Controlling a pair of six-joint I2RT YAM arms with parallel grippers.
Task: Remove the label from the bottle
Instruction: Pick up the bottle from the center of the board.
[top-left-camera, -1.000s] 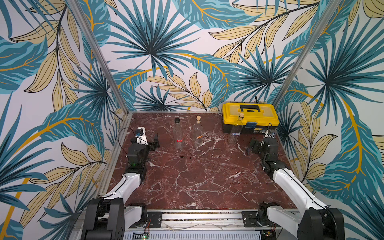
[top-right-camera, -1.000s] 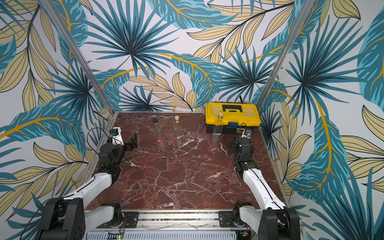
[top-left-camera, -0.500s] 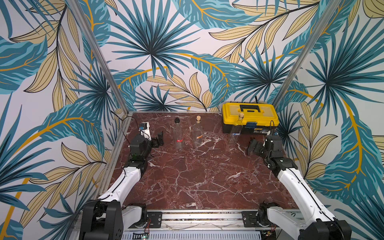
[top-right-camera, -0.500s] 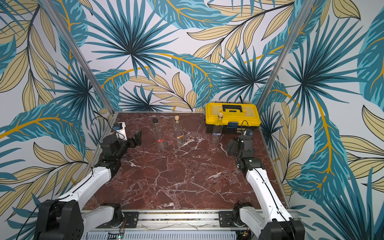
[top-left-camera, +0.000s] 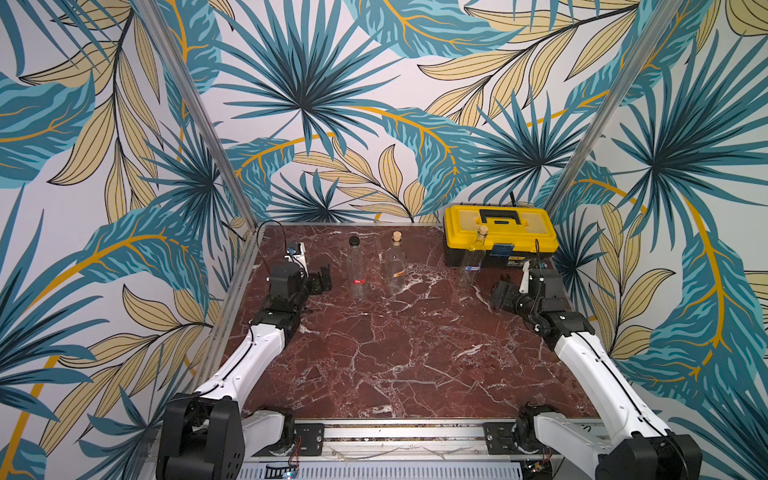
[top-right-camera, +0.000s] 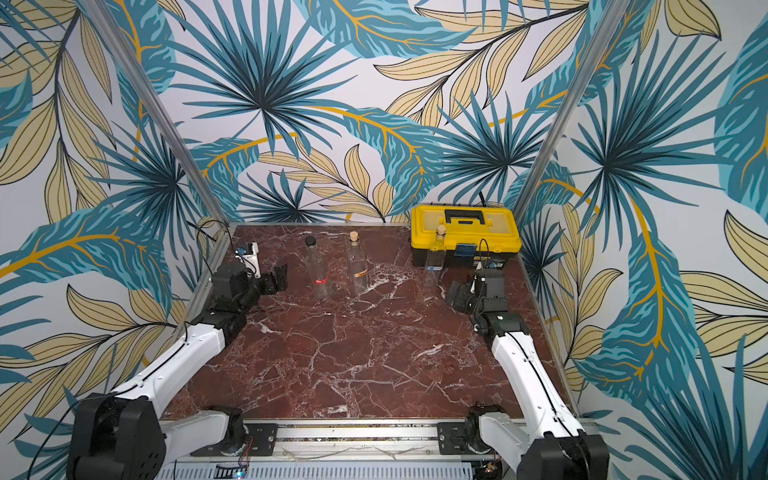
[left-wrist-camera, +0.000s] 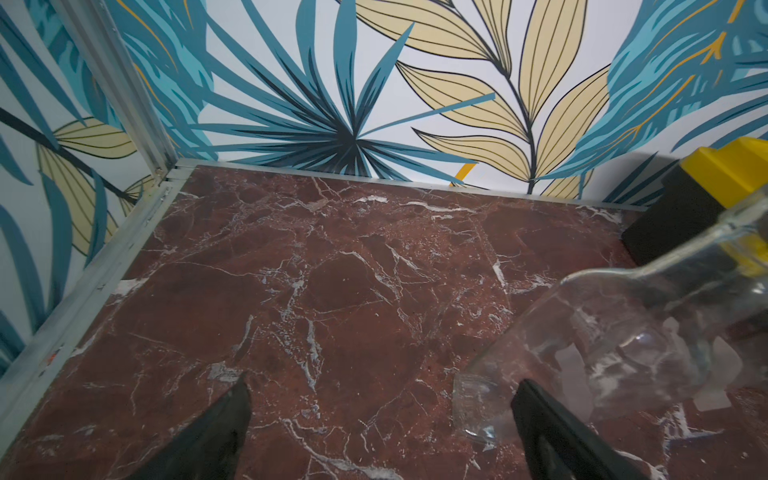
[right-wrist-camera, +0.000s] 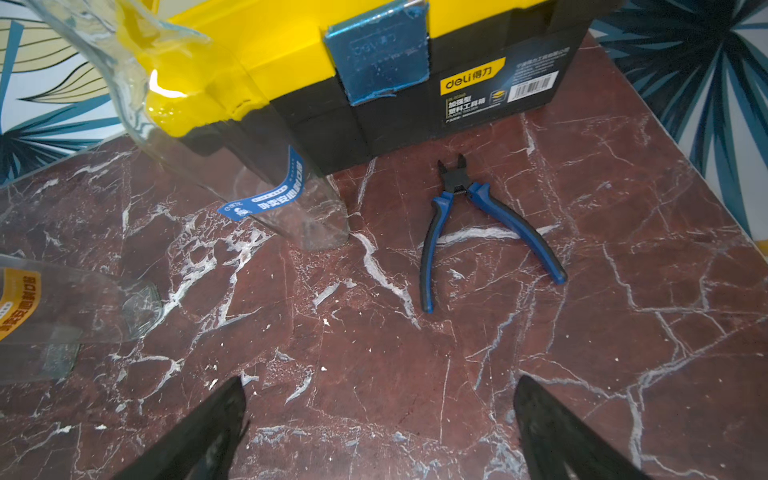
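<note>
Three clear bottles stand at the back of the marble table (top-left-camera: 395, 353). A black-capped bottle (top-left-camera: 357, 266) carries a red label (top-left-camera: 358, 281). Beside it, a corked bottle (top-left-camera: 395, 262) has an orange label (top-left-camera: 400, 273). A third corked bottle (top-left-camera: 473, 257) stands before the toolbox, and its blue label (right-wrist-camera: 270, 195) shows in the right wrist view. My left gripper (top-left-camera: 322, 279) is open, just left of the black-capped bottle and apart from it. My right gripper (top-left-camera: 500, 291) is open and empty, in front and to the right of the third bottle (right-wrist-camera: 232, 145).
A yellow and black toolbox (top-left-camera: 498, 232) sits in the back right corner. Blue-handled pliers (right-wrist-camera: 469, 224) lie on the table in front of it. A small white device (top-left-camera: 297, 253) with a cable sits on my left wrist. Walls close in on three sides.
Both arms have reached forward toward the bottles; the left gripper has moved closer to the black-capped bottle. Both grippers stayed open and the bottles have not moved.
</note>
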